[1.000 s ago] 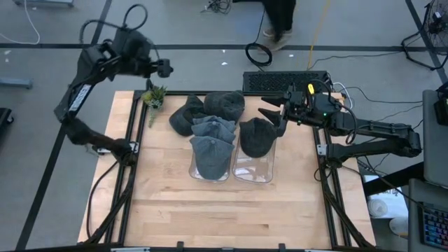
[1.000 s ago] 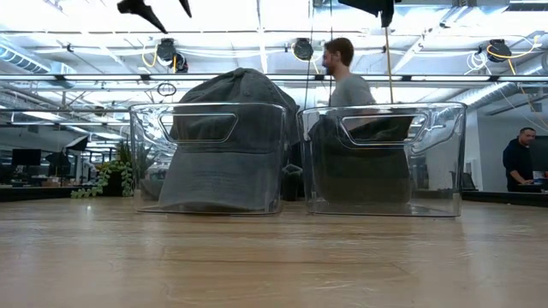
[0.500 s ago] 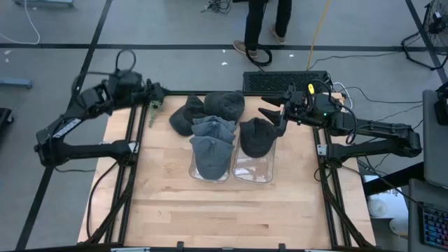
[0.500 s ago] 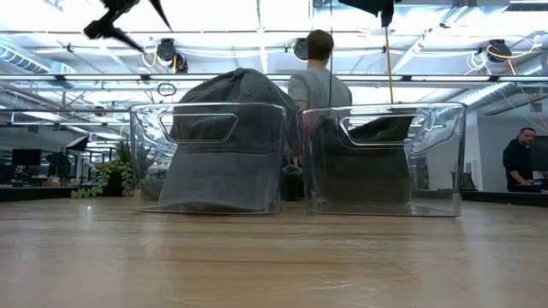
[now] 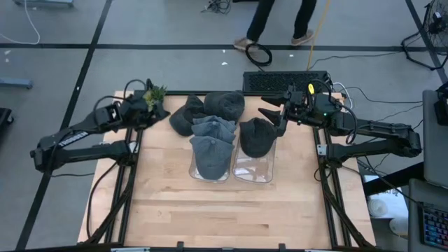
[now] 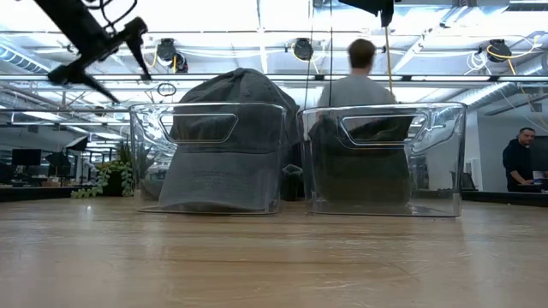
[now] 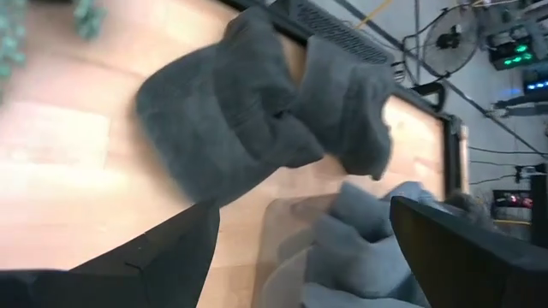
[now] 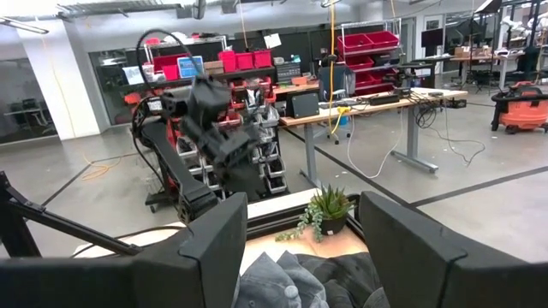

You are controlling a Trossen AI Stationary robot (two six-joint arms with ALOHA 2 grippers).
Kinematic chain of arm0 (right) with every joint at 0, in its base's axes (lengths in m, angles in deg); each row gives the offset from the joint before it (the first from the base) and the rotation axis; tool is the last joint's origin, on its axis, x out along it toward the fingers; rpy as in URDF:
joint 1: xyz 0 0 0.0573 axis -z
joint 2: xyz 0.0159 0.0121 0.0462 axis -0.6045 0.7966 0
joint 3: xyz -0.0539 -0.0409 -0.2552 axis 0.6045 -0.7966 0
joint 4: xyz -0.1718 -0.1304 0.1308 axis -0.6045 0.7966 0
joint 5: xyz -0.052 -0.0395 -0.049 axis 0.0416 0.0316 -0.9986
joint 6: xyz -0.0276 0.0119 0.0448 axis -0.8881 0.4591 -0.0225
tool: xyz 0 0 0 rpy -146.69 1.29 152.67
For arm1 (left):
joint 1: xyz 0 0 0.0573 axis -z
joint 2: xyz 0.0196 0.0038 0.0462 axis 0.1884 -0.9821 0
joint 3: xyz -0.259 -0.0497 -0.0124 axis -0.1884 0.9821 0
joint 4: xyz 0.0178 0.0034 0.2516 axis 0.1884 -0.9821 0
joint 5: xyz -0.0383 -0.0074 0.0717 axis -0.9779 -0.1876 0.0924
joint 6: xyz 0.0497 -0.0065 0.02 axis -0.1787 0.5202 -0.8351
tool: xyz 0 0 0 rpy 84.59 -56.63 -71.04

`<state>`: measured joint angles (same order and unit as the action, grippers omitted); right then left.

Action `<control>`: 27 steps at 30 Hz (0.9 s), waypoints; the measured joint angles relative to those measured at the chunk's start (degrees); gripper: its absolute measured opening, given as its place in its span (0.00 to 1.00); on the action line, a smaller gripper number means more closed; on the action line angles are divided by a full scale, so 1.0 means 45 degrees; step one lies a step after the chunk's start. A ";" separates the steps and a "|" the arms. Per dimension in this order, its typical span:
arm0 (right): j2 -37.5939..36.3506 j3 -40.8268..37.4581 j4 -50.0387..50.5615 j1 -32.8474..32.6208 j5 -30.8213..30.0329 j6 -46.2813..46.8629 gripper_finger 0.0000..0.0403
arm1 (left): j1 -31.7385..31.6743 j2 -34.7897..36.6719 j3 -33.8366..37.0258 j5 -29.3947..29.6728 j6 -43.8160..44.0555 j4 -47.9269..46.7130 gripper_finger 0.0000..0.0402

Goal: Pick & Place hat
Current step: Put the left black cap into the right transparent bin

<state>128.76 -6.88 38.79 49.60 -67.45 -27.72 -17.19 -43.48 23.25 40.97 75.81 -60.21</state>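
Left gripper [image 5: 162, 112] has its fingers spread wide and empty, poised at the far-left part of the table beside the small potted plant [image 5: 154, 96], with nothing between the 2 dark fingers [image 7: 154, 257] in its wrist view. Seen from above, the nearest loose hat [image 5: 185, 117] lies at about 3 o'clock from it, near but not touching, a dark grey cap slumped on the wooden table [image 5: 168, 203]. A second dark hat [image 5: 225, 103] lies just beyond, overlapping the first at its far edge.

My reading is that the step in hand is the reach for that first loose hat. To do it well, the fingers should straddle a raised fold of the crown rather than the flat brim, and drop low enough to gather cloth, since soft fabric slips from a shallow pinch.

Left bin [image 5: 210, 171], at 4 o'clock from the gripper, already holds stacked grey hats [image 5: 211, 143]. Right bin [image 5: 253, 170] holds 1 dark hat [image 5: 257, 136].

Right gripper [image 5: 274, 117] hangs at the far rim of that bin, fingers parted and gripping nothing, waiting.
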 joint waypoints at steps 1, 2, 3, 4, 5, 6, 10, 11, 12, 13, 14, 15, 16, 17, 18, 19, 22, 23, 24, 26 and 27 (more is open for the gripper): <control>0.0000 0.0000 0.0002 0.0000 -0.0002 -0.0002 0.54 | 0.0050 0.0075 0.0291 0.0003 0.0147 0.0126 0.87; 0.0000 0.0000 0.0005 0.0000 0.0002 -0.0001 0.54 | 0.0114 0.0142 0.0583 0.0004 0.0251 0.0276 0.87; 0.0000 0.0000 0.0005 0.0000 0.0002 -0.0004 0.54 | 0.0163 0.0199 0.0845 0.0021 0.0308 0.0367 0.87; 0.0000 0.0000 0.0005 0.0000 0.0002 -0.0005 0.54 | 0.0211 0.0247 0.1112 0.0065 0.0406 0.0495 0.87; 0.0000 0.0000 0.0005 0.0000 0.0002 -0.0004 0.54 | 0.0260 0.0273 0.1406 0.0156 0.0540 0.0630 0.87; 0.0000 0.0000 0.0005 0.0000 0.0002 0.0000 0.54 | 0.0285 0.0273 0.1718 0.0233 0.0664 0.0716 0.87; 0.0021 0.0000 0.0016 0.0000 0.0002 -0.0004 0.54 | 0.0415 0.0264 0.3113 0.0229 0.1363 0.1772 0.87; 0.0025 0.0000 0.0050 0.0000 0.0003 0.0000 0.54 | 0.0447 0.0269 0.3443 0.0228 0.1621 0.2141 0.87; 0.0029 0.0000 0.0133 0.0000 0.0007 0.0000 0.54 | 0.0477 0.0269 0.3792 0.0236 0.1867 0.2497 0.87; 0.0029 0.0000 0.0200 0.0000 0.0007 -0.0001 0.54 | 0.0490 0.0264 0.4162 0.0236 0.2086 0.2926 0.88; 0.0038 0.0000 0.0234 0.0000 0.0011 -0.0004 0.54 | 0.0490 0.0259 0.4476 0.0250 0.2270 0.3341 0.87; 0.0048 0.0000 0.0279 0.0000 0.0009 0.0000 0.54 | 0.0490 0.0259 0.4791 0.0268 0.2405 0.3775 0.87; 0.0075 0.0000 0.0296 0.0000 0.0012 -0.0002 0.54 | 0.0490 0.0259 0.5088 0.0288 0.2505 0.4220 0.87; 0.0094 0.0000 0.0298 0.0000 0.0017 -0.0002 0.54 | 0.0490 0.0259 0.5345 0.0302 0.2581 0.4563 0.88; 0.0102 0.0000 0.0329 0.0000 0.0039 0.0000 0.54 | 0.0490 0.0259 0.5598 0.0343 0.2648 0.4859 0.87; 0.0102 0.0000 0.0344 0.0000 0.0046 0.0000 0.54 | 0.0490 0.0259 0.5816 0.0399 0.2727 0.5175 0.88; 0.0092 0.0000 0.0302 0.0000 0.0047 -0.0001 0.54 | 0.0490 0.0259 0.6239 0.0915 0.2819 0.5760 0.88; 0.0095 0.0000 0.0306 0.0000 0.0051 -0.0005 0.54 | 0.0490 0.0259 0.6353 0.1139 0.2820 0.5795 0.88; 0.0097 0.0000 0.0325 0.0000 0.0049 -0.0002 0.54 | 0.0485 0.0258 0.6479 0.1327 0.2803 0.5956 0.88; 0.0097 0.0000 0.0356 0.0000 0.0051 -0.0003 0.54 | 0.0481 0.0259 0.6754 0.1499 0.2868 0.6497 0.88; 0.0097 0.0000 0.0403 0.0000 0.0051 -0.0005 0.54 | 0.0481 0.0259 0.6893 0.1499 0.2937 0.6740 0.88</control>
<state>129.20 -6.88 40.60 49.60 -67.22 -27.74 -15.03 -42.32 54.27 47.72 89.03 -29.88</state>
